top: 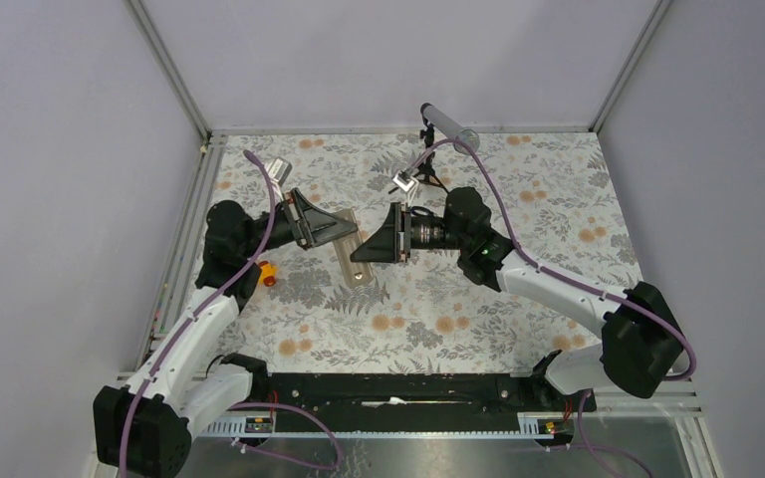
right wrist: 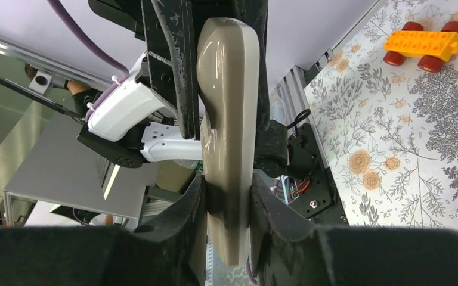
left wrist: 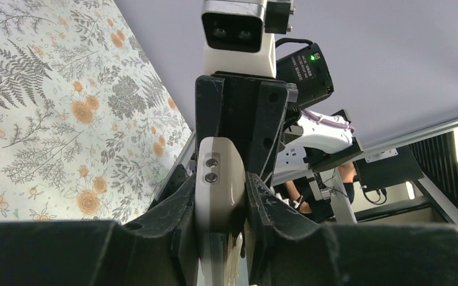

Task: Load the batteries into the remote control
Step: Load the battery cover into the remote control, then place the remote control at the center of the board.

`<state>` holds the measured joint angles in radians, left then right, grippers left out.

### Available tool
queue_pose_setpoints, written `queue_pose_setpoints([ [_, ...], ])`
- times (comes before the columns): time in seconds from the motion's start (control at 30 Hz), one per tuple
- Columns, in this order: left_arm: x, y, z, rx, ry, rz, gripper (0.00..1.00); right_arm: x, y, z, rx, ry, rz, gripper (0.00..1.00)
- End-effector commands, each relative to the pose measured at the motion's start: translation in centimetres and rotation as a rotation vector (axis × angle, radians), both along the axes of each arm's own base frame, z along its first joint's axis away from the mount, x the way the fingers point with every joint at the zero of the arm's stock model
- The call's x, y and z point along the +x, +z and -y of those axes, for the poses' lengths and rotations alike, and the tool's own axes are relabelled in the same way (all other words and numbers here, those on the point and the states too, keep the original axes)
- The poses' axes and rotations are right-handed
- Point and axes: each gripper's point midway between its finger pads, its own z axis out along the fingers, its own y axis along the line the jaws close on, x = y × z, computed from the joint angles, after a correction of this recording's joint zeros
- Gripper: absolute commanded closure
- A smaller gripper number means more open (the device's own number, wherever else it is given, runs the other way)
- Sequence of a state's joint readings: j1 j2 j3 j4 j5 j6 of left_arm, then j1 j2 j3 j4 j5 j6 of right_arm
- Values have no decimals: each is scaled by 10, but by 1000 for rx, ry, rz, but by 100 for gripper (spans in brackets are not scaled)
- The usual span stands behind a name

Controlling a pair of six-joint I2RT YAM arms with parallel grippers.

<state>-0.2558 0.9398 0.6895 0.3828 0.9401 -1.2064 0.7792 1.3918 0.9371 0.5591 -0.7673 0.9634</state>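
The left gripper [left wrist: 220, 205] is clamped on the remote control [left wrist: 217, 179], with its fingers [left wrist: 179, 205] pressed against both broad faces of the beige-grey body. The right gripper [right wrist: 226, 205] meets it from the opposite side. It hugs a neighbouring stretch of the same handset and looks closed on it too.

The remote therefore sits between the two claws, near the orange toy car [top: 267, 271] and to its right. Its long axis runs from the arm bases toward the far wall, across both sets of fingers. Neither arm is nearer, since both touch it.

I cannot find the batteries in any view. The button face does not show, and the claws hide whether the battery bay is open.
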Motion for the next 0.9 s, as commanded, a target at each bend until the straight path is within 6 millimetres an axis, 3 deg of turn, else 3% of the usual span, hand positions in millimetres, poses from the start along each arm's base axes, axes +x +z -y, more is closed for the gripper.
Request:
queue_pose_setpoints([
  [0.0,0,15,4,-7,-1,62,85,3,6,-1,21,-57,48,83],
  [0.03,1,14,4,0,6,58,76,5,3,0,7,-81,40,86],
  [0.07,3,12,3,12,23,53,60,9,-2,1,-17,-111,30,88],
  [0.1,6,3,1,52,54,31,37,14,-13,4,-67,-145,6,89],
  [0.17,15,-11,-7,134,144,13,5,23,-37,13,-177,-225,-8,93],
  [0.2,20,-21,-14,195,197,-3,2,29,-53,21,-255,-275,-8,95],
  [0.3,33,-45,-43,409,368,4,1,40,-102,58,-500,-431,0,96],
  [0.43,41,-72,-95,626,567,-35,1,48,-173,148,-887,-707,23,97],
  [0.53,37,-77,-109,668,611,-43,1,38,-208,210,-1139,-825,38,97],
  [0.63,34,-79,-107,654,604,-38,1,27,-225,252,-1350,-870,51,94],
  [0.73,32,-80,-106,642,599,-41,1,23,-236,272,-1463,-900,52,93],
  [0.87,28,-75,-102,628,574,-20,1,24,-240,273,-1510,-906,25,92],
])
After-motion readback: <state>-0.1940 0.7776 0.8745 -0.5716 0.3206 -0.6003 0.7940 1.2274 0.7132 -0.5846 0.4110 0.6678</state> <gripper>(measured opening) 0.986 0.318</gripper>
